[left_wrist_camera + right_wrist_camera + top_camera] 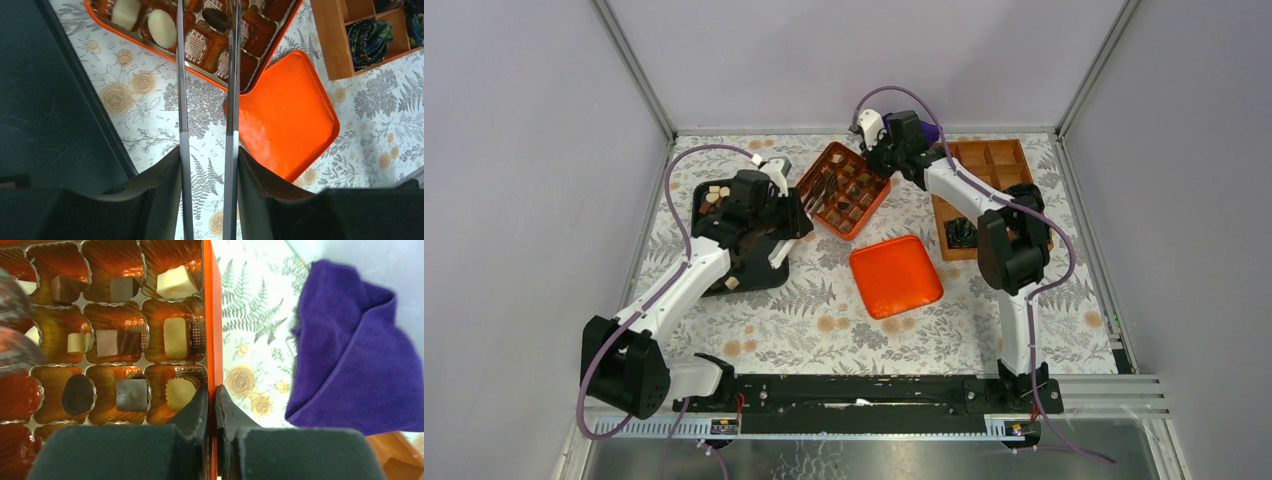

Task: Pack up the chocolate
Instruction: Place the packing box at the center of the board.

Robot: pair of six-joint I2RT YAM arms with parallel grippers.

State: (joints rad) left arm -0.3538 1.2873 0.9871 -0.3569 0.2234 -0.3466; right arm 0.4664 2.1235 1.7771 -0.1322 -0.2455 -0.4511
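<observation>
The orange chocolate box [871,211] stands at the back middle, and several of its cells hold chocolate: cream-white [175,282], light brown [106,342] and dark [131,392] pieces. My right gripper [212,390] is shut on the box's side wall [211,315]. My left gripper [207,150] holds long metal tweezers [182,90], whose arms reach over the box [200,72] on either side of a dark piece [216,17]. The tweezer tips run out of view. More chocolate [716,193] lies on the black tray [764,275] at the left.
The orange lid [895,275] lies flat in front of the box. A wooden divided crate [984,160] with dark crinkled wrappers [369,37] stands at the right. A purple cloth [350,340] lies just beyond the box. White walls enclose the flowered table.
</observation>
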